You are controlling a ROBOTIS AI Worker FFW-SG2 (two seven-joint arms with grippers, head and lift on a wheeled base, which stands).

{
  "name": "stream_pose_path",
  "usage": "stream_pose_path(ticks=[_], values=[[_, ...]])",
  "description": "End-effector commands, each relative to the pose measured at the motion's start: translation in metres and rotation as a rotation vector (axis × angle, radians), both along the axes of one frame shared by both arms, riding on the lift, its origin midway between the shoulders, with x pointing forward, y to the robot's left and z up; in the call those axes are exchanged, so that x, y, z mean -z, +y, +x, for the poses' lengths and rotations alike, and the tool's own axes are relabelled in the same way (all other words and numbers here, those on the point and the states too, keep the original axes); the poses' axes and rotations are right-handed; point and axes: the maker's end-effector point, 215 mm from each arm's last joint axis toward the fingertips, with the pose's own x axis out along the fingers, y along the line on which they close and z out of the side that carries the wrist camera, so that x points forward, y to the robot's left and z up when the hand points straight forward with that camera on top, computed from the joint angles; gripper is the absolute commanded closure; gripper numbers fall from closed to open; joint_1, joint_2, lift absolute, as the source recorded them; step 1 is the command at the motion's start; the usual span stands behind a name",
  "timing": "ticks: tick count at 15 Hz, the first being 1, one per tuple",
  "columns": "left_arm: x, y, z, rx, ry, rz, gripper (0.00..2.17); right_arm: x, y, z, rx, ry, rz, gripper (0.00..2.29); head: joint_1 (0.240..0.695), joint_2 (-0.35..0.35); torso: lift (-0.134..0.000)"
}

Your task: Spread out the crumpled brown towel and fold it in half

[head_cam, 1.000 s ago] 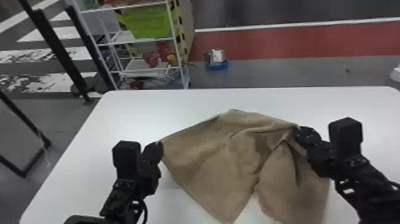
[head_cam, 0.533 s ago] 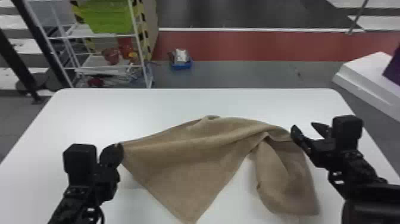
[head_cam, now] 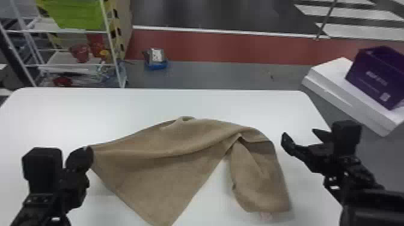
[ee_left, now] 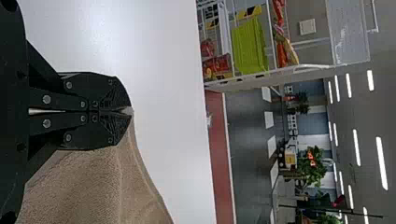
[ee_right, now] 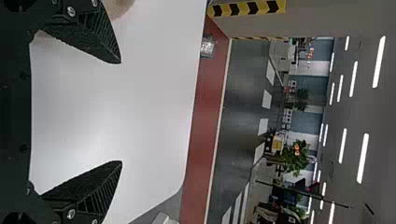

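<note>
Right claw (head_cam: pixel 299 134) opened, now apart from brown towel (head_cam: pixel 162 171), purple box (head_cam: pixel 374 79) more visible

Beyond the white round-cornered counter (head_cam: pixel 150 103), a bright green plastic bin (head_cam: pixel 75 13) sits on a white metal rack (head_cam: pixel 64 61). A deep purple rectangular box (head_cam: pixel 371 79) rests on a stepped white block (head_cam: pixel 335 73). Leafy green plants (ee_left: pixel 314 168) stand farther off.

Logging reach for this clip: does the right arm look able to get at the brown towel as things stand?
Probably yes: the right end effector is open, just to the right of the towel, and nothing visible on the table blocks the way.
</note>
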Motion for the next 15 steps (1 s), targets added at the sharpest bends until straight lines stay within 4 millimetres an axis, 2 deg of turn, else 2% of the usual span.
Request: stream_pose_path(ticks=[1,6,8,11,15], values=[[0.001,-0.007,0.003,0.01,0.003,0.005,1.44,0.005,0.016,-0.03,-0.021,0.067,0.038,0.1,0.695,-0.102,-0.124],[0.007,-0.008,0.004,0.009,0.018,0.002,1.44,0.024,0.045,-0.098,-0.072,0.274,0.14,0.22,0.695,-0.073,-0.124],[0.008,-0.008,0.004,0.007,0.019,-0.001,1.44,0.029,0.054,-0.11,-0.096,0.312,0.171,0.28,0.695,-0.063,-0.124],[0.01,-0.012,0.004,0.009,0.021,-0.006,1.44,0.04,0.056,-0.121,-0.093,0.367,0.228,0.29,0.695,-0.053,-0.124],[0.01,-0.012,0.004,0.009,0.021,-0.005,1.44,0.055,0.076,-0.145,-0.122,0.445,0.295,0.29,0.695,-0.044,-0.124]])
